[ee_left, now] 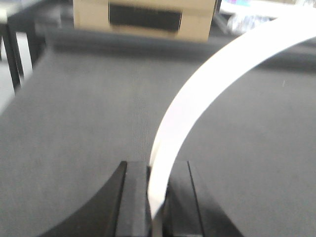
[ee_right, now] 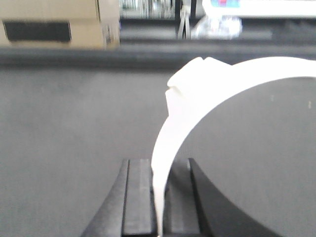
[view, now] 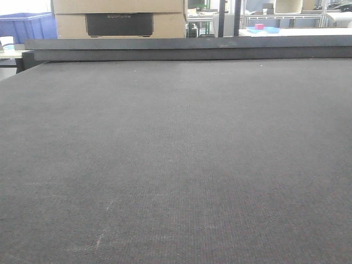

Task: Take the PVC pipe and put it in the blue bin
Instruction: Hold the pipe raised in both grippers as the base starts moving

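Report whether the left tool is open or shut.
Shut on the PVC pipe: in the left wrist view, the left tool clamps the white strip's near end from both sides, with no gap visible.

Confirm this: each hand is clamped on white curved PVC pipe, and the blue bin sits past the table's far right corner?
No: the blue bin sits past the far left corner, per the exterior front-facing view. The left hand and right hand are each clamped on PVC pipe.

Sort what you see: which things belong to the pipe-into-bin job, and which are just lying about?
Job: PVC pipe, clamped in the left gripper; white curved piece, clamped in the right gripper; blue bin.
Lying about: cardboard box; pink block.
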{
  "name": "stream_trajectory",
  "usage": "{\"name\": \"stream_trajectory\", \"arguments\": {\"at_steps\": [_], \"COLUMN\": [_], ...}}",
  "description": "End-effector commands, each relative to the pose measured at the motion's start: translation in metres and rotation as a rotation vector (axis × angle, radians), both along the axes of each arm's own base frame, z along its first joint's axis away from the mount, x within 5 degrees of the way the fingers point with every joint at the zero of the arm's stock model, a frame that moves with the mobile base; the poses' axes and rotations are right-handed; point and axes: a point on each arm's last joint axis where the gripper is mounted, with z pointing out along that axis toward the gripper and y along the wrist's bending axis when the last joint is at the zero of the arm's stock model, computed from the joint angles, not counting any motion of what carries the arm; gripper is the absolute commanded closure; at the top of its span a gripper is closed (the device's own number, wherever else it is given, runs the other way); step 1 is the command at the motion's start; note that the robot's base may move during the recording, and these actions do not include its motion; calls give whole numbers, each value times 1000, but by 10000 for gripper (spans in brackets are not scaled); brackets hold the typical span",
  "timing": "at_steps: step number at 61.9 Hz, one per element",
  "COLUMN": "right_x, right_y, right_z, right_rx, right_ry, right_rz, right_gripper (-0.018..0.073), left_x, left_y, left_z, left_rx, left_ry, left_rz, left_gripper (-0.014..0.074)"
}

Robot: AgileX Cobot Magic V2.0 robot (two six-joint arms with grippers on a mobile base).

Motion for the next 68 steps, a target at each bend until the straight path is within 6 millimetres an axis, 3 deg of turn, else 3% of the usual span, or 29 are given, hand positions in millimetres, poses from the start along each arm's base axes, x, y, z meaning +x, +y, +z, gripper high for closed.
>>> {"name": "stream_trajectory", "arguments": {"at_steps": [1, 13, 28, 68], "right_x": [-6, -21, -42, -48], "right_y": [-1, -2, -4, -4], "right_z": [11, 19, 25, 25], "right_rx": [-7, 3, 7, 41], "right_ry": [-114, -196, -262, -265], "right_rz": [-3, -3, -4, 5], "right_gripper": [714, 714, 714, 714], "left_x": [-13, -30, -33, -33], "left_y": [1, 3, 3, 3], "left_z": [14, 24, 25, 26], "left_rx": [13, 8, 7, 5], "left_ry": [-131, -211, -223, -234], "left_rz": [1, 3, 3, 1], "left_gripper": [707, 707, 707, 707]}}
